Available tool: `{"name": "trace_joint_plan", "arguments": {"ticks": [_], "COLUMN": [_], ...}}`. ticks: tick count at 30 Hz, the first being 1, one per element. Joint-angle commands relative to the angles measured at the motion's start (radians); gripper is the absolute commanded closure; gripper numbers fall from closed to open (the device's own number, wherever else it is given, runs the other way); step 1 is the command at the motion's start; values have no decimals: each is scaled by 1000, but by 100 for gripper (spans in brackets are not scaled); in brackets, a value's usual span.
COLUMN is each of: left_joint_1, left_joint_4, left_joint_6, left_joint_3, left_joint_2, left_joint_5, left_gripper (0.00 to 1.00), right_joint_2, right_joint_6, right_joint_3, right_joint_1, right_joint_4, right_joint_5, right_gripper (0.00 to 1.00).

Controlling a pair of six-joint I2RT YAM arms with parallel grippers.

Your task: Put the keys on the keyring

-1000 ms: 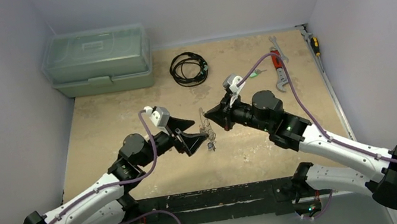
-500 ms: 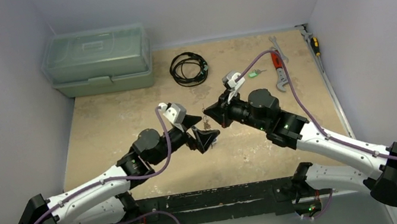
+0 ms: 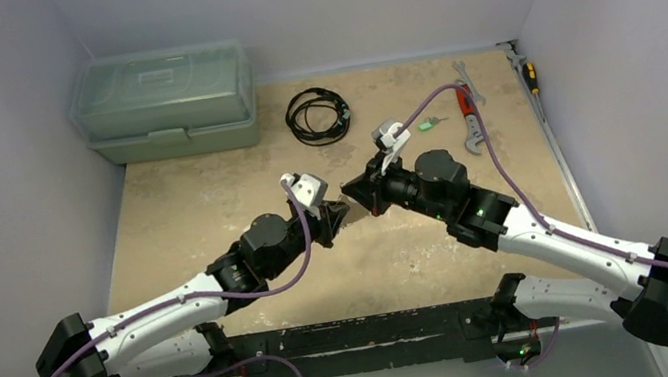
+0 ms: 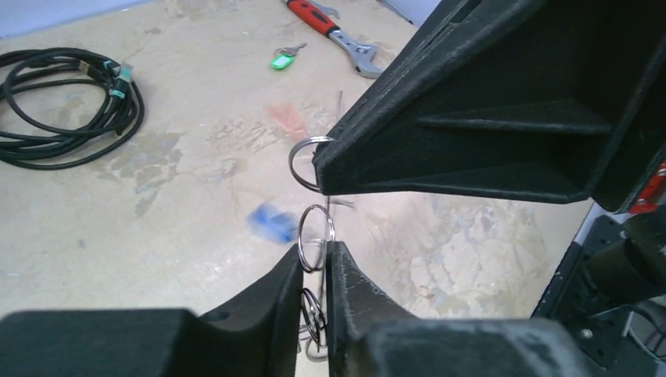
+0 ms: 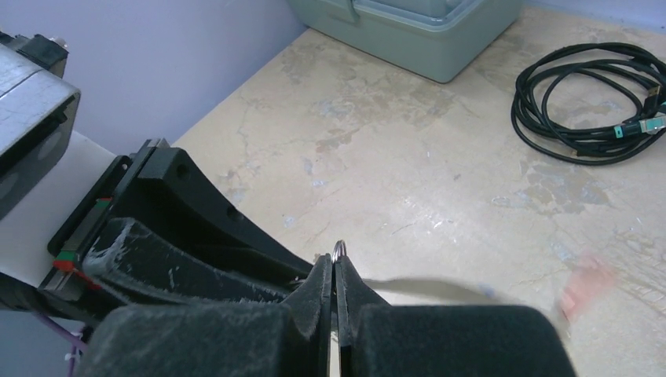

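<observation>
My two grippers meet tip to tip over the middle of the table. The left gripper has its jaws drawn close on a chain of small silver rings, which touch both pads. The right gripper is shut on another small silver ring just above them. A blue-tagged key swings blurred behind the rings. A green-tagged key lies alone on the table. The keyring's large wire loop is hidden between the grippers.
A black coiled cable lies at the back centre, with a grey-green toolbox at the back left. A red-handled wrench and a screwdriver lie at the back right.
My left arm has reached right and forward to the right gripper, and its jaws have gone from wide apart to closed around the hanging rings. The right gripper has barely moved and stays shut.
</observation>
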Motion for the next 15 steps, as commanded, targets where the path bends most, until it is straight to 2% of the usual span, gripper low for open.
{"name": "trace_joint_plan", "arguments": {"ticks": [1, 4, 15], "left_joint_1": [-6, -7, -10], "left_joint_4": [10, 1, -10], "left_joint_6": [55, 66, 105], "left_joint_3": [29, 25, 31], "left_joint_2": [-25, -39, -31], "left_joint_5": [-18, -19, -15], "left_gripper": [92, 100, 100], "right_joint_2": [-29, -32, -25], "right_joint_6": [-4, -11, -16], "right_joint_3": [61, 72, 128], "right_joint_1": [7, 7, 7], "right_joint_4": [2, -21, -196], "right_joint_5": [9, 38, 75], "right_gripper": [100, 100, 100]}}
